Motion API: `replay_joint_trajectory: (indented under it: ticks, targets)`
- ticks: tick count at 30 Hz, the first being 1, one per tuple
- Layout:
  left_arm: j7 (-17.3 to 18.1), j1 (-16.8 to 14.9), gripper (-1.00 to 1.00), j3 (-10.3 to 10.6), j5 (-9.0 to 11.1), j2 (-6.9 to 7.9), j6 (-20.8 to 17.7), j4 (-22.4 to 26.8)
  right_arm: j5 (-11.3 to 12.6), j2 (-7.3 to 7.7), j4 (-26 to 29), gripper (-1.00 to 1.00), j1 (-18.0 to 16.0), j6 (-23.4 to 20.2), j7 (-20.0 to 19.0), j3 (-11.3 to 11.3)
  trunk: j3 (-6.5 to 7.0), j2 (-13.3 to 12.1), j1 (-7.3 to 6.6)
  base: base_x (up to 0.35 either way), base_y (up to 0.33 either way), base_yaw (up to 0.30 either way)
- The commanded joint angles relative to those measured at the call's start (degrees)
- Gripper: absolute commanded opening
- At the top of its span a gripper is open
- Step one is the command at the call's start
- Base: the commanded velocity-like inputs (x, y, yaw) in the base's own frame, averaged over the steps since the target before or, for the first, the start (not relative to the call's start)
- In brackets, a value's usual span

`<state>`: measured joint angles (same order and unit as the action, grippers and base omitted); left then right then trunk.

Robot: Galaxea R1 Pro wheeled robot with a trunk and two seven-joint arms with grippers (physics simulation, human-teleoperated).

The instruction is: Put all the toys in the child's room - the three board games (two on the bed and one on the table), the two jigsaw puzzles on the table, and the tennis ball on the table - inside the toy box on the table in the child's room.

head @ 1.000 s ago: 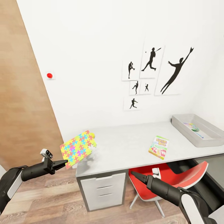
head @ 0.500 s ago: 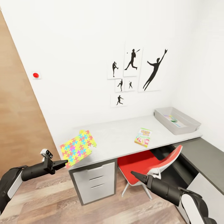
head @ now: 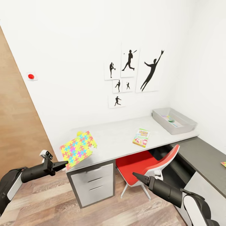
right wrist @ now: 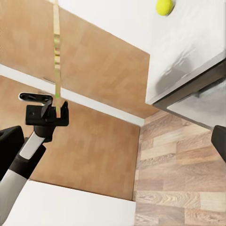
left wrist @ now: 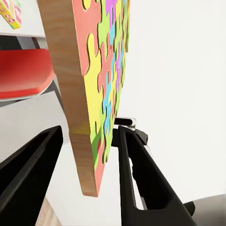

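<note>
My left gripper [head: 65, 163] is shut on the lower corner of a multicoloured jigsaw puzzle [head: 78, 149], holding it tilted in the air off the table's [head: 116, 139] left end. In the left wrist view the puzzle [left wrist: 101, 80] stands edge-on between the two black fingers [left wrist: 141, 174]. A tennis ball [head: 80, 132] peeks out behind it on the table; the right wrist view also shows the ball [right wrist: 164, 5]. A SKIP-BO board game [head: 141, 137] lies mid-table. The grey toy box [head: 185, 125] sits at the far right end with something colourful inside. My right gripper [head: 135, 174] hangs open over the floor before the chair.
A red-and-white swivel chair [head: 142, 163] is tucked under the table beside grey drawers [head: 92, 185]. A lower dark grey unit [head: 201, 157] runs along the right, with a colourful item [head: 223, 164] at the view's edge. A red button [head: 30, 76] is on the wall.
The whole picture has shifted left and the desk looks farther: the camera moved. More of the dark unit has come into view. Both arms keep their pose, the puzzle still held.
</note>
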<state>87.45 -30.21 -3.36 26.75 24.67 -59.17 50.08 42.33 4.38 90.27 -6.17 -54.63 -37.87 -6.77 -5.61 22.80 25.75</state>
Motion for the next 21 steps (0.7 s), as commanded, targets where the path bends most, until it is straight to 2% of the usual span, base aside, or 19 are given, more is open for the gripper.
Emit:
replay_joint_trajectory:
  ticks: [1,21]
  targets:
    - [0.2,0.0,-1.0,0.0,0.1,0.03,-0.6,0.0,-0.1,0.0,0.0,1.0,-0.1,-0.3,-0.3,-0.1,-0.07,0.1,0.04,0.0,0.0,-0.174]
    - [0.2,0.0,-1.0,0.0,0.2,0.03,-0.5,0.0,-0.1,0.01,0.0,1.0,-0.1,-0.3,-0.5,-0.3,1.25,0.1,0.04,0.0,0.0,-0.21]
